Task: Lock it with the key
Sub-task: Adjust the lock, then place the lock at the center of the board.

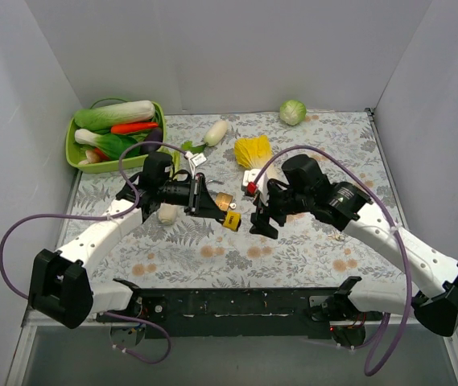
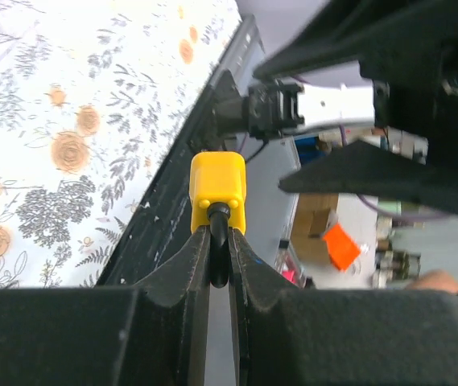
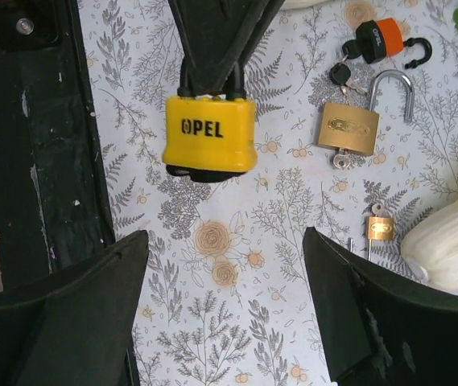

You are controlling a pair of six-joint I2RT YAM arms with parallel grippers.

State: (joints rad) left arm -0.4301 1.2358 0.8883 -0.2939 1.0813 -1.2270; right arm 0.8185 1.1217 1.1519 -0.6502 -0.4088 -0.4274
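Note:
A yellow padlock [image 3: 209, 137] marked OPEL hangs above the flowered tablecloth. My left gripper [image 2: 219, 233] is shut on its black shackle [image 2: 219, 253]. In the top view the padlock [image 1: 231, 221] sits between the two grippers. A dark piece, which looks like the head of the key [image 3: 204, 172], shows at the padlock's underside. My right gripper [image 3: 225, 233] faces the padlock's base. It is open and holds nothing, with its fingertips [image 3: 132, 249] apart from the padlock.
On the cloth lie a brass padlock [image 3: 347, 129] with its shackle open, a small orange-and-black padlock [image 3: 377, 39] and a tiny brass padlock [image 3: 380, 227]. A green basket [image 1: 72, 153] of vegetables stands at the far left. A cabbage [image 1: 292, 112] and yellow greens [image 1: 253, 150] lie at the back.

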